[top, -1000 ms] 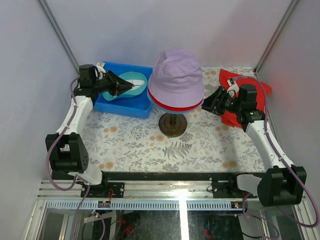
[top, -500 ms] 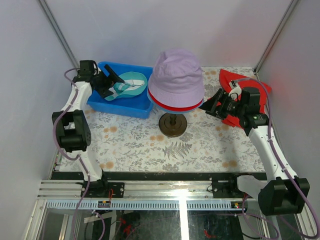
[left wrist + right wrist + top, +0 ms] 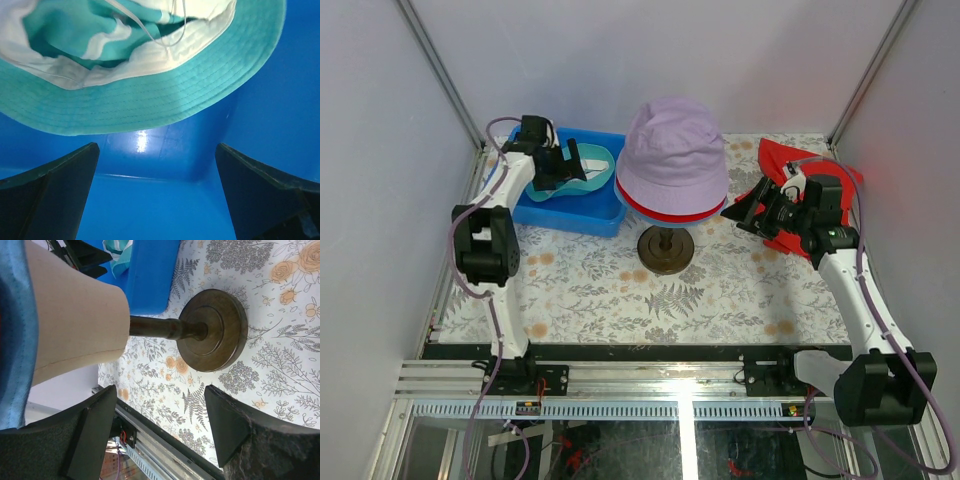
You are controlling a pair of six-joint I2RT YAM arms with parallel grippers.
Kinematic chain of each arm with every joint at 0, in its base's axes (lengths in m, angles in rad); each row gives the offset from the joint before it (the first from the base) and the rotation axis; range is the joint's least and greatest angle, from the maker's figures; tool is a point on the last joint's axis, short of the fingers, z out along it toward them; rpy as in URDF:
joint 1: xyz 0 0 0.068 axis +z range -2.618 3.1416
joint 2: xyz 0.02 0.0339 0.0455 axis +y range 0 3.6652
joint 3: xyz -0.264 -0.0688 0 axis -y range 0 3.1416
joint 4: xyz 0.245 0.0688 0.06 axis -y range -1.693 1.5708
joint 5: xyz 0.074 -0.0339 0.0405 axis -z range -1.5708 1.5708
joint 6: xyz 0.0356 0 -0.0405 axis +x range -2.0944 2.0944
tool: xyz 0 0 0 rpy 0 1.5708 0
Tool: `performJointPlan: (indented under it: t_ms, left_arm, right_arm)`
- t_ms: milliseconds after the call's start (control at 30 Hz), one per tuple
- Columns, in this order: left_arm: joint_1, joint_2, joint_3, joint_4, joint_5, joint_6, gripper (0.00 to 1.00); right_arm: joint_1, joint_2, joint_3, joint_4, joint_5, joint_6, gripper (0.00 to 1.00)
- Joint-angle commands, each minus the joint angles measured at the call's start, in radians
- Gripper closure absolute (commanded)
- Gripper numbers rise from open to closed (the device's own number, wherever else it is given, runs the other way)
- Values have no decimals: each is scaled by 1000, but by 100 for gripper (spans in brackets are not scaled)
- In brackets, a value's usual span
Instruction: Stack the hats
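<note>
A pale lilac hat [image 3: 675, 150] tops the stack on the mannequin head at centre. A red hat's brim [image 3: 665, 213] shows under it, and a blue hat's brim [image 3: 15, 340] under that. The teal hat [image 3: 588, 172] lies upside down in the blue bin [image 3: 570, 212], its white lining showing [image 3: 150, 100]. My left gripper [image 3: 567, 166] is open in the bin just short of the teal brim, with nothing between its fingers [image 3: 157, 160]. My right gripper [image 3: 746, 207] is open and empty beside the stack's right brim [image 3: 160, 400].
The beige mannequin head [image 3: 75, 325] stands on a dark post with a round wooden base [image 3: 666, 250]. A flat red cloth [image 3: 820, 165] lies at the back right under my right arm. The bin's blue wall [image 3: 150, 210] closes in below my left fingers.
My left gripper has opened and come down towards the teal hat, and that arm has swung its elbow inward along the table's left side. My right gripper has opened wider.
</note>
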Motion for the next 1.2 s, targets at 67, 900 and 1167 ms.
performJointPlan:
  t_ms: [67,900,1167]
  left_arm:
    - [-49,60,65,-81,-106,75,0]
    - [-109,206,241,-59,-347,240,0]
    - [-139,163,261,-41,-383,322,0]
  right_arm:
    - [-15,30,7,2,14,-15,22]
    - [-48,97,5,22,-40,-11,21]
    - [-48,115,-14,63,-59,17,21]
